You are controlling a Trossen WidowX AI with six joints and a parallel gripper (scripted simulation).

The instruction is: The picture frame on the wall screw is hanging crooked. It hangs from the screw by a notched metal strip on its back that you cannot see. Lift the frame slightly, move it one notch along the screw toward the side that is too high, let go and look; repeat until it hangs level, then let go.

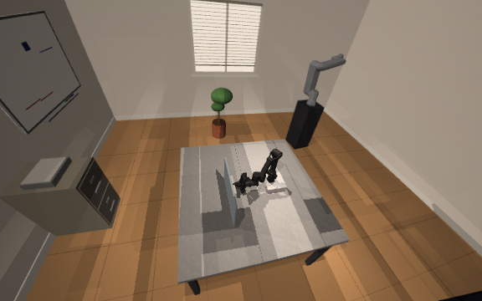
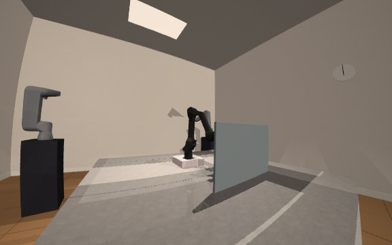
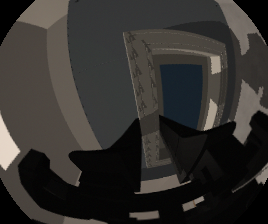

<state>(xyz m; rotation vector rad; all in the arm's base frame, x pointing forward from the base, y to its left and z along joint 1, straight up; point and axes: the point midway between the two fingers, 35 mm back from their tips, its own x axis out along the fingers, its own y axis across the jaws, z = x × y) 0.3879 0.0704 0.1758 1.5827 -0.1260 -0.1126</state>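
I'm clenching my end effector [image 1: 235,184] [image 3: 147,119] on the picture frame [image 1: 234,190] [image 3: 137,75], its fingers standing narrowly apart with the border between them. The frame is lying directly ahead, against the upright panel [image 1: 232,209] [image 2: 240,156] [image 3: 97,75], most of its dark picture [image 3: 182,92] spreading beyond my fingertips and off to one side. I'm judging it light and stiff, so a small lift here should be moving the whole thing, though an off-centre hold is likely inviting it to swing about its hidden support. The flat border is seeming the right place to grip; the picture inside is looking easier to mark, so I'm favouring the rim. Its smooth faces may be slipping under a loose pinch, while too hard a pull may be unhooking it.
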